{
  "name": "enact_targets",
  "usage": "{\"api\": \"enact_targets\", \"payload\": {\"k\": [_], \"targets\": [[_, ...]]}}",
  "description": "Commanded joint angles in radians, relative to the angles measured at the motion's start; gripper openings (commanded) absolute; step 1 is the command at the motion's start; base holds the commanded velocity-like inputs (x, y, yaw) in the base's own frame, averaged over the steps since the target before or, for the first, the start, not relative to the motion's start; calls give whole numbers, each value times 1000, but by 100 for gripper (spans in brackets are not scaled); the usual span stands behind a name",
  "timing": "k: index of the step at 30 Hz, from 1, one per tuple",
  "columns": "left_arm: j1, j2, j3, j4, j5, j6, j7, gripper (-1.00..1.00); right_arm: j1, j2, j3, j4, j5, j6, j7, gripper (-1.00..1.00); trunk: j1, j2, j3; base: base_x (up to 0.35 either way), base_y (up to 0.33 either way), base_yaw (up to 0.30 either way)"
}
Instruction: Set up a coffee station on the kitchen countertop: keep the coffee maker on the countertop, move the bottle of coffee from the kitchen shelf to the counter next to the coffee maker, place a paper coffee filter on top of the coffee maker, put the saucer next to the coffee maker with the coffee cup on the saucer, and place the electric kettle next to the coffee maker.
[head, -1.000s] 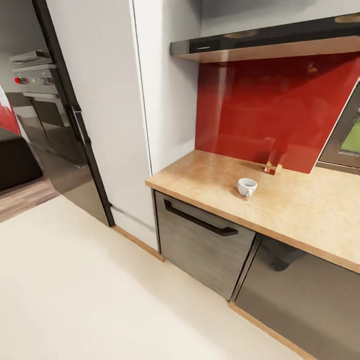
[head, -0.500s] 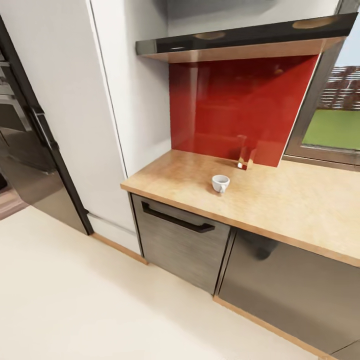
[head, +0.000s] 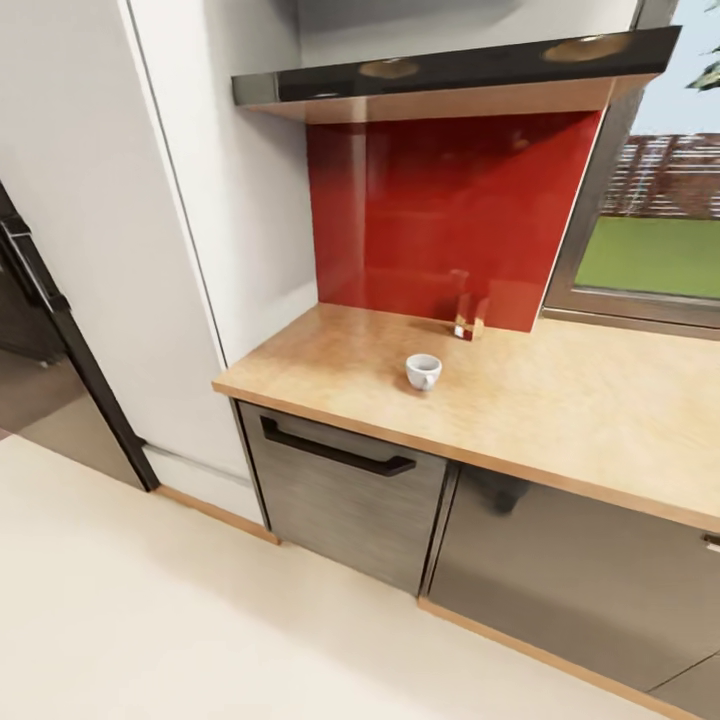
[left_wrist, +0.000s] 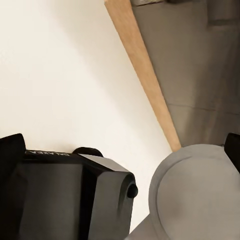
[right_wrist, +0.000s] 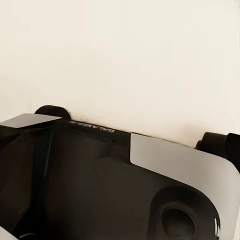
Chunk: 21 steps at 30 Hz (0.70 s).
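A: Nearest surface? Jaw state?
B: Bare cream floor (head: 150, 620) before grey cabinets (head: 345, 500); jaw state cannot be told.
A: Beyond?
B: Coffee cup (head: 423, 371) upright on countertop (head: 560, 400), contents not visible, back from front edge, open worktop around. Red backsplash (head: 450, 210) behind.

From the head we look down across the countertop (head: 560, 400); both wrist cameras face the pale floor (left_wrist: 65, 75) closely, sharing it.
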Motion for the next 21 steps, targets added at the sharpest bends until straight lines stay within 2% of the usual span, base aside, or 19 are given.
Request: {"api": "enact_targets", "payload": {"k": [1, 10, 21], "targets": [[0, 0, -8, 0, 9, 5, -3, 100, -1, 0, 2, 1, -5, -3, 3, 100, 0, 0, -1, 227, 250, -19], [0, 0, -8, 0, 9, 5, -3, 100, -1, 0, 2, 1, -5, -3, 4, 100, 0, 0, -1, 205, 281, -34], [0, 0, -8, 0, 9, 5, -4, 100, 0, 0, 3, 1, -5, -3, 4, 100, 0, 0, -1, 57, 329, -235]]}}
